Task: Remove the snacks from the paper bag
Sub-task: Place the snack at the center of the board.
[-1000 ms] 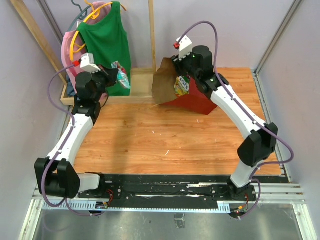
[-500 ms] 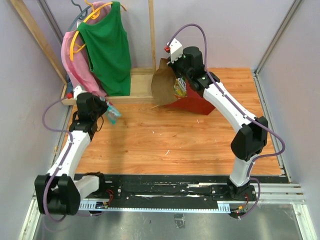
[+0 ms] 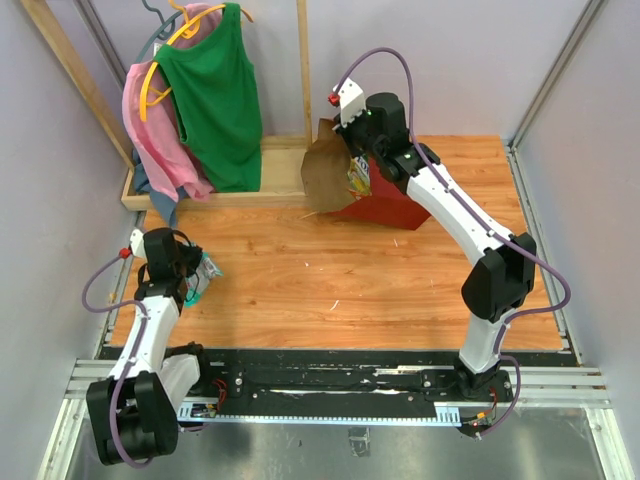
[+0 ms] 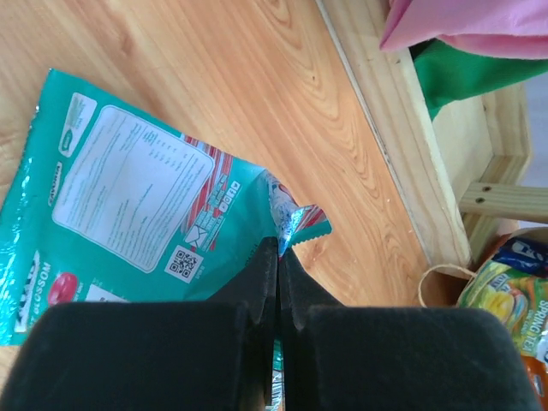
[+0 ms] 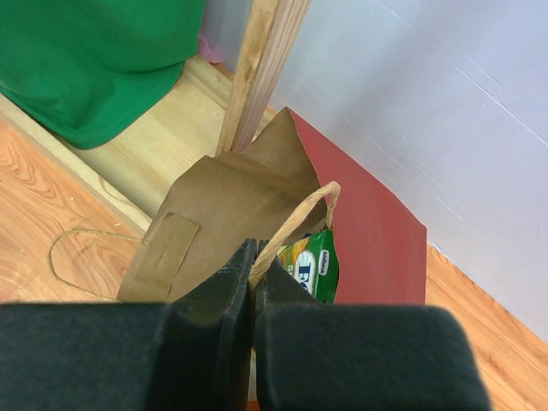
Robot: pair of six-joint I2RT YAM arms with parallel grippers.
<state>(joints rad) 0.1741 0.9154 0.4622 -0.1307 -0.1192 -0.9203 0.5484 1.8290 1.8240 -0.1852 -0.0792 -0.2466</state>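
Note:
The red paper bag (image 3: pixel 385 200) lies tipped at the back middle, its brown mouth (image 5: pixel 223 210) facing left. My right gripper (image 5: pixel 254 257) is shut on one cord handle (image 5: pixel 295 223) of the bag and holds it up. A green-yellow packet (image 5: pixel 312 265) shows in the mouth; it also shows in the top view (image 3: pixel 358 177). My left gripper (image 4: pixel 278 253) is shut on the corner of a teal packet (image 4: pixel 128 205), low over the floor at the near left (image 3: pixel 203 272).
A wooden rack (image 3: pixel 255 185) with a green garment (image 3: pixel 215 95) and a pink garment (image 3: pixel 150 125) stands at the back left. The bag's other cord handle (image 5: pixel 77 257) lies on the floor. Walls close in on both sides.
My left arm has carried the teal packet from the rack down to the near left floor. My right gripper has shifted slightly left, closing on the bag's handle.

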